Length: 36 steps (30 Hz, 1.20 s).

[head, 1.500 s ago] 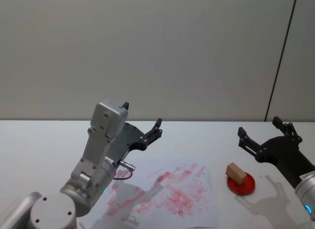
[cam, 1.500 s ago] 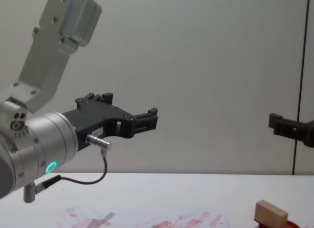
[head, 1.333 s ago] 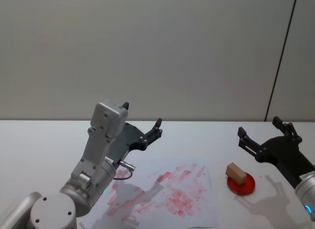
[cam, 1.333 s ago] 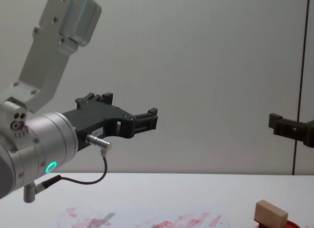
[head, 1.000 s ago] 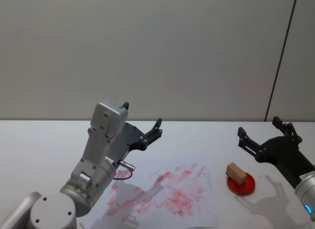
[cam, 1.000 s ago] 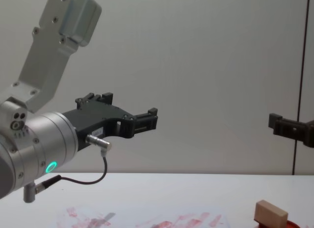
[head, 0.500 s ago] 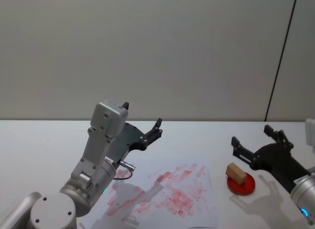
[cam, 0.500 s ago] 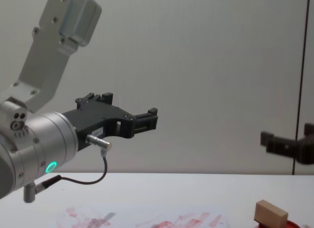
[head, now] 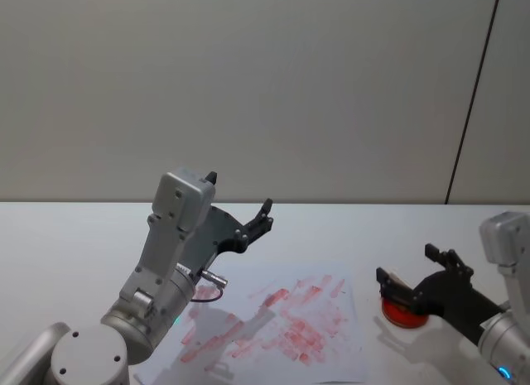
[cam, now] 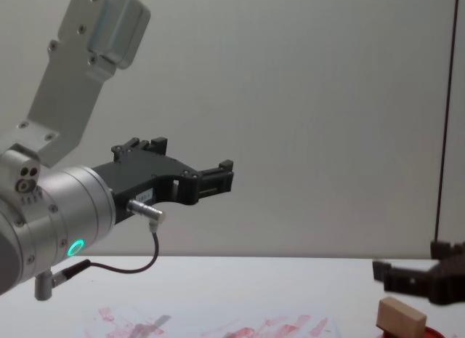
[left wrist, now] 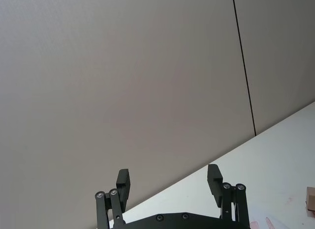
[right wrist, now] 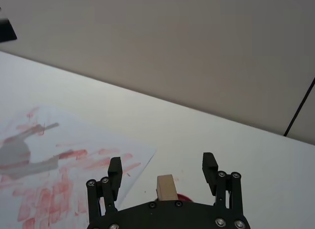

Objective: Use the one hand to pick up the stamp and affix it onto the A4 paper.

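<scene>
Head looks down, chest looks across; both share A4 paper (head: 286, 323).

The pale wooden stamp (cam: 401, 318) lies slightly tilted on a round red ink pad (head: 399, 317), near the right edge of the A4 paper (head: 281, 319). The paper is a white sheet smeared with red prints, flat on the bench (head: 83, 236). The right tool (right wrist: 162, 163) hovers just above the stamp, fingers spread.
</scene>
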Each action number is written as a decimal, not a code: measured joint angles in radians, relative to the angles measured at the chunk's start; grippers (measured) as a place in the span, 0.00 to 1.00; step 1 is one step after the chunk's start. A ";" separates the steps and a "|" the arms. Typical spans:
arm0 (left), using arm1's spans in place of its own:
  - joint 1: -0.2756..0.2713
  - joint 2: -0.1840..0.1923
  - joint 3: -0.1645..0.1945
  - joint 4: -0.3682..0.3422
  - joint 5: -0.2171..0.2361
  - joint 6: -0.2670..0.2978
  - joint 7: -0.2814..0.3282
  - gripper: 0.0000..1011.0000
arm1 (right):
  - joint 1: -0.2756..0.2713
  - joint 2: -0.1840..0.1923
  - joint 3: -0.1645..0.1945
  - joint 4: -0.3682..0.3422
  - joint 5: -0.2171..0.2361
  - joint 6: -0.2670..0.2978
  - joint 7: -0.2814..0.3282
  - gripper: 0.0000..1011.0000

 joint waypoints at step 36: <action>0.000 0.000 0.000 0.000 0.000 0.000 0.000 0.99 | 0.074 -0.028 -0.018 0.177 -0.073 0.037 0.063 0.53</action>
